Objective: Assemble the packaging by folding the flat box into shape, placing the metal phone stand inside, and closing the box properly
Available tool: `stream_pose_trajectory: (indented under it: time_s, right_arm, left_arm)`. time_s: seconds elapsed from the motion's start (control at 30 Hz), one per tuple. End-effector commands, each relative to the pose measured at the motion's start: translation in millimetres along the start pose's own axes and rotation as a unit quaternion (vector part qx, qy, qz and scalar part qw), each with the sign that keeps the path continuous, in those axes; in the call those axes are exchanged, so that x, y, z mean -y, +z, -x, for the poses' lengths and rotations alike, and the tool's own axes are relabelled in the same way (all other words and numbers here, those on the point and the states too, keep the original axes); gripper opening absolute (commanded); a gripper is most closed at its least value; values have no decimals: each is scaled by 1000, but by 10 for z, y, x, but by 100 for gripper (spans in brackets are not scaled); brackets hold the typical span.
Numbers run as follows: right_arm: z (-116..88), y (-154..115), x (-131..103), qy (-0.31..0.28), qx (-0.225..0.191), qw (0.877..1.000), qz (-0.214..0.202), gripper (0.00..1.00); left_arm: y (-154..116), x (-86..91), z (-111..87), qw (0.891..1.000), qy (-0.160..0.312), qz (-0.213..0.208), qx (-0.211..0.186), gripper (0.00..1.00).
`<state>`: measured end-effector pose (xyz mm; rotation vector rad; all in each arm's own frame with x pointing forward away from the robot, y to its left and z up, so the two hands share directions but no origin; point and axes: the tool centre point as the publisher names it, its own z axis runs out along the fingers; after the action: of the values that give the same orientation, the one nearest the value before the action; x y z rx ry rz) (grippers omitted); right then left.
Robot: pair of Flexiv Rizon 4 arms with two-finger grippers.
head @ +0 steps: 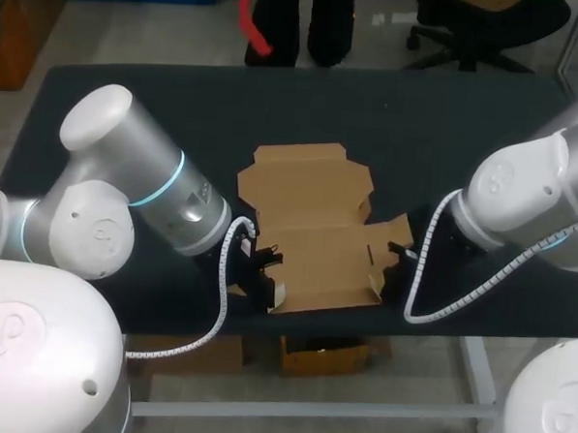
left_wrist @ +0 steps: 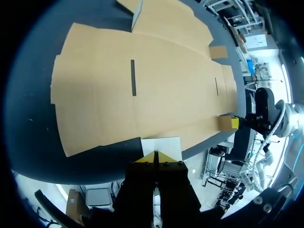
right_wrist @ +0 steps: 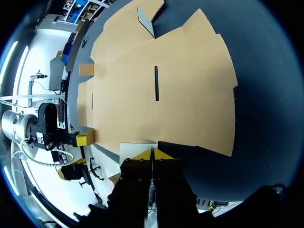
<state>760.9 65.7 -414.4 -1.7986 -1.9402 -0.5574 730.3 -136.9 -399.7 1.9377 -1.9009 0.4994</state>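
Cardboard flap (left_wrist: pixel 161 145) at lower left touches the left claw (left_wrist: pixel 156 157), tips together. The flat box (head: pixel 313 227) lies mid-table (head: pixel 449 128). At its right edge sits the right claw (right_wrist: pixel 152 154), tips also together. Lifting both sides evenly along the creases seems wise.

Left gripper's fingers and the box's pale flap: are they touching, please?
Touching. In the left wrist view the left gripper, fingers closed, presses against the raised pale flap of the box.

I can read no text, label or number on the flat box (head: pixel 312 232) or the tabletop (head: pixel 179 104).
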Motion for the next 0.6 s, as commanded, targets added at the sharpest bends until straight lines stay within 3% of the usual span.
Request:
stream_pose_trajectory:
  time_s: [0.03, 0.6]
  right_arm:
    - [-60, 36, 7, -1, 6, 1000, 1, 0]
    - [-101, 65, 36, -7, 13, 1000, 0, 0]
  left_arm:
    - [47, 5, -35, 1000, 0, 0, 4, 0]
    - [69, 7, -50, 1000, -1, -2, 4, 0]
